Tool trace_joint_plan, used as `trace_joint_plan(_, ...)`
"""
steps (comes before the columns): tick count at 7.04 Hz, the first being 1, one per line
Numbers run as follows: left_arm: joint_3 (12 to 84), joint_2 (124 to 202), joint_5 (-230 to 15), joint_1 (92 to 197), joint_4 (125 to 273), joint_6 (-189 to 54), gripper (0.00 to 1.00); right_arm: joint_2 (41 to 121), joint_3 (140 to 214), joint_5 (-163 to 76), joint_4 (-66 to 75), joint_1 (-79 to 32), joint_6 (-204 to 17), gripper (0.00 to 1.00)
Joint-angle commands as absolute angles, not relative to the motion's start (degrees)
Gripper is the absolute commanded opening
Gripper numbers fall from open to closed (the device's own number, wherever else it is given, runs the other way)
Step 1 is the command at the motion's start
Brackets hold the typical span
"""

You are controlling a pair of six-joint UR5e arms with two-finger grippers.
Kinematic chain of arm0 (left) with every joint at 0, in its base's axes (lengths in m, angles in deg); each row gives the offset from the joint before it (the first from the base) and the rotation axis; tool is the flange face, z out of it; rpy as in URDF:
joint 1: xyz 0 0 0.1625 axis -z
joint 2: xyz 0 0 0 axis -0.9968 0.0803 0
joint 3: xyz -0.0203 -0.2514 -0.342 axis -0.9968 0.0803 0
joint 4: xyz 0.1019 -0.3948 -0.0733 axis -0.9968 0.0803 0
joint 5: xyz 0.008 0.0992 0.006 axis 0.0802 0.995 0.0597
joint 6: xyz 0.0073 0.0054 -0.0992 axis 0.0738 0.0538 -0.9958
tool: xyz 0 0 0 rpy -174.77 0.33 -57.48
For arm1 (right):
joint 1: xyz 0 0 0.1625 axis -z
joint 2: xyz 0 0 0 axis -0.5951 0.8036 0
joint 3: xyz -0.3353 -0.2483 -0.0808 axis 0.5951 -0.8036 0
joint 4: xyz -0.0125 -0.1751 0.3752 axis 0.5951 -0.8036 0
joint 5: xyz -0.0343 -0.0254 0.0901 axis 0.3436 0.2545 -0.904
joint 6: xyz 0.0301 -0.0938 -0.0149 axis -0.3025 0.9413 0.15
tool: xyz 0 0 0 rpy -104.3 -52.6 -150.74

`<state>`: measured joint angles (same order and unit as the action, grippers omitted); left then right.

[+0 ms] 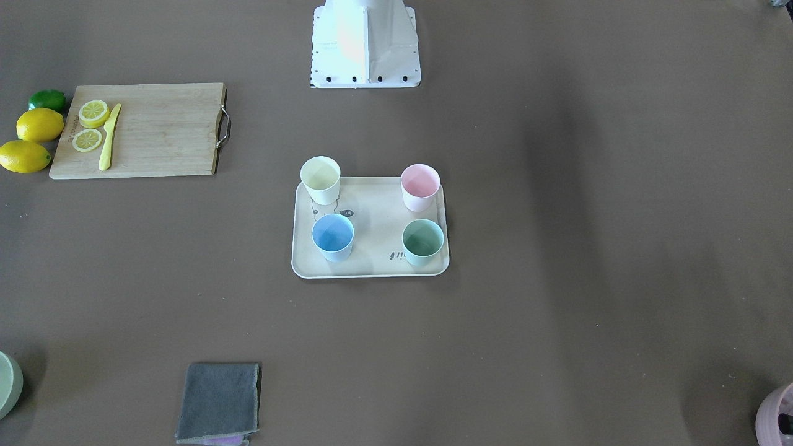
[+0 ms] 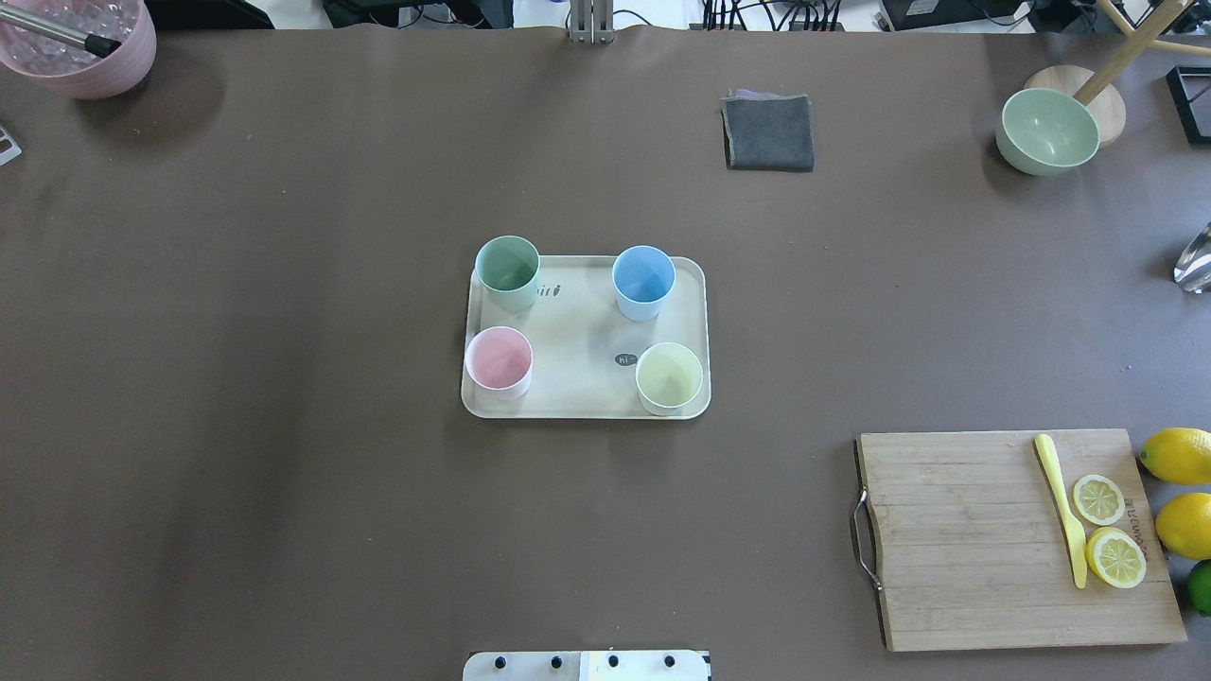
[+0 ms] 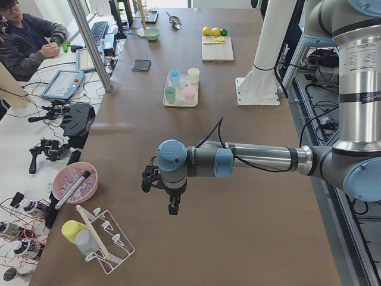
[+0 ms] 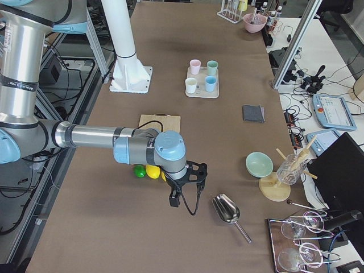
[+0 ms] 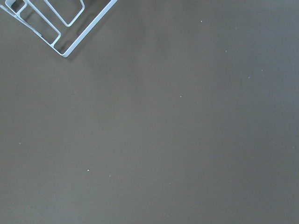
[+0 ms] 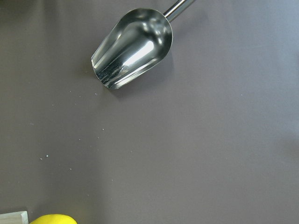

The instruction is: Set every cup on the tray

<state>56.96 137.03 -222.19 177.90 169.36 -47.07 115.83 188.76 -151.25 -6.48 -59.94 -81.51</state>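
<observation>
The cream tray (image 2: 577,331) lies at the table's middle. All four cups stand upright on it, one near each corner: mint green (image 2: 507,268), light blue (image 2: 643,279), pink (image 2: 499,359), pale yellow (image 2: 669,376). In the front-facing view they show as yellow (image 1: 320,176), pink (image 1: 420,184), blue (image 1: 332,235), mint (image 1: 423,240) on the tray (image 1: 378,217). My left gripper (image 3: 172,205) hangs over bare table far from the tray, at the table's left end. My right gripper (image 4: 175,200) hangs at the right end beside a scoop. Whether either is open or shut I cannot tell.
A wooden cutting board (image 2: 974,539) holds lemon slices and a yellow knife, with lemons (image 2: 1178,454) beside it. A grey cloth (image 2: 768,132), a green bowl (image 2: 1047,130) and a mauve pot (image 2: 80,43) stand at the far edge. A metal scoop (image 6: 133,46) lies under my right wrist, a wire rack (image 5: 56,18) under my left.
</observation>
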Motion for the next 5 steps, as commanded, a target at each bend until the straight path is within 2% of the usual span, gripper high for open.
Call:
trace_joint_plan(1, 57.0, 136.9, -222.2, 177.9, 169.4, -47.1, 0.98, 116.2, 188.6, -151.3, -6.3, -59.9, -81.6, 1.00)
trace_joint_plan(5, 57.1, 136.9, -222.2, 178.1, 169.4, -47.1, 0.98, 116.9, 188.7, -151.8, -6.2, -59.7, -81.6, 1.00)
